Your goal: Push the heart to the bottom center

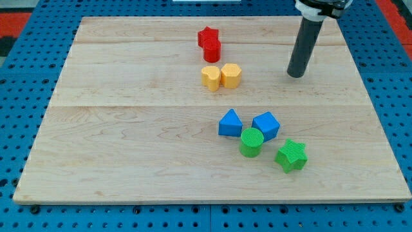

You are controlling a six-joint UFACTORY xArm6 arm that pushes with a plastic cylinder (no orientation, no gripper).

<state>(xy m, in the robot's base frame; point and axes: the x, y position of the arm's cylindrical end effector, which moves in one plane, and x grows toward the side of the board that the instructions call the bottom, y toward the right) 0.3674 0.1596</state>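
**While my tip rests at the upper right, the heart lies off to its left**

Since there is only one camera view, everything here is placed from my tip [295, 75]. It is the lower end of a dark, nearly upright rod standing on the pale wooden table [129, 161], toward the view's top right. The arm ends in this plain rod, so I cannot tell any wide or narrow state for a pincer. The tip touches no block.

The yellow heart [210, 77] lies to the view's left of my tip, at about the same level and well apart from it. It sits in the upper middle of the table, far from the bottom edge. Between the heart and my tip is a second yellow block [231, 75], roughly hexagon-shaped. It sits just beside the heart on its right and appears to touch it. A clear gap lies between this block and the tip.

Up and to the left of my tip, beyond the yellow pair, is a red star [207, 35]. Another red block [212, 50] presses against its lower side; its shape is hard to make out.

Down and to the left of my tip, toward the view's bottom, four blocks cluster together. A blue triangle [230, 123] and a blue cube [266, 125] sit side by side. A green cylinder [252, 142] sits just below and between them. A green star [291, 155] lies almost straight below my tip, well apart from it.
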